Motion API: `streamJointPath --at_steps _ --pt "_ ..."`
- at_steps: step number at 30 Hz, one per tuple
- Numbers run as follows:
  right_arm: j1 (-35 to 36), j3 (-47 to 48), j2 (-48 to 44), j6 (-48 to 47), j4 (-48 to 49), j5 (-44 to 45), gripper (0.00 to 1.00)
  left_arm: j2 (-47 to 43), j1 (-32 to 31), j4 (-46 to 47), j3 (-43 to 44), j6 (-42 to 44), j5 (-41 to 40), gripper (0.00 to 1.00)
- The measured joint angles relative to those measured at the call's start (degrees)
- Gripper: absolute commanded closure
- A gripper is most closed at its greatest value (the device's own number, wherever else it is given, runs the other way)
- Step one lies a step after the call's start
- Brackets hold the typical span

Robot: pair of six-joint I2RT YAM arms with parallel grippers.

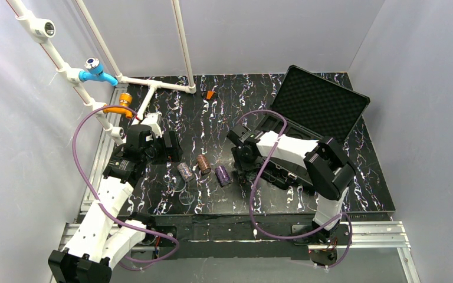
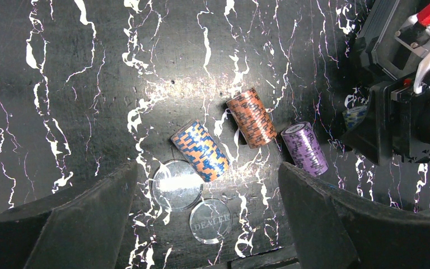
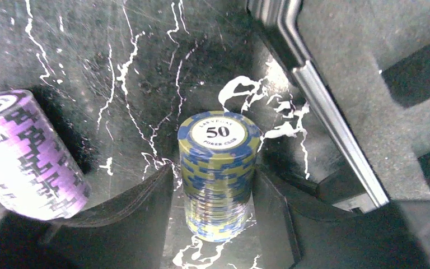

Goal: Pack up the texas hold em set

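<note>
The black case [image 1: 321,103] lies open at the right, foam lid up, and its tray edge [image 3: 336,140] runs beside my right gripper. An olive-and-blue chip stack [image 3: 218,168], marked 50, stands upright on the table. My right gripper [image 3: 213,174] is closing on it, a finger on each side. A purple stack [image 3: 25,157] lies on its side to the left. My left gripper [image 2: 207,190] hangs open over the table. Beyond its fingers lie a pinkish orange-and-blue stack [image 2: 200,151], a brown stack [image 2: 251,117] and the purple stack [image 2: 305,148].
Two clear discs lie between the left fingers, a plain disc [image 2: 176,184] and one marked DEALER [image 2: 211,220]. A small orange piece [image 1: 210,94] sits at the back. White pipes [image 1: 153,85] stand at the back left. The right arm [image 2: 403,112] fills the left wrist view's right side.
</note>
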Motion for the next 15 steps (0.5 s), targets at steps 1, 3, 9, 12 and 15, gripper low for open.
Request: streamJointPath --at_steps 1,3,9,12,15 --pt "0.0 0.3 0.2 0.0 0.1 0.1 0.39 0.0 0.0 0.0 0.0 0.0 0.0 0.05" --pt "0.0 1.0 0.6 0.1 0.1 0.2 0.39 0.0 0.0 0.0 0.0 0.0 0.0 0.05" --pt "0.0 1.3 1.6 0.8 0.4 0.7 0.47 0.0 0.0 0.0 0.0 0.0 0.0 0.05" --pt "0.1 1.3 1.8 1.2 0.3 1.3 0.53 0.0 0.0 0.0 0.0 0.0 0.0 0.05" --pt "0.1 1.3 1.8 1.4 0.3 1.5 0.69 0.0 0.0 0.0 0.0 0.0 0.0 0.05"
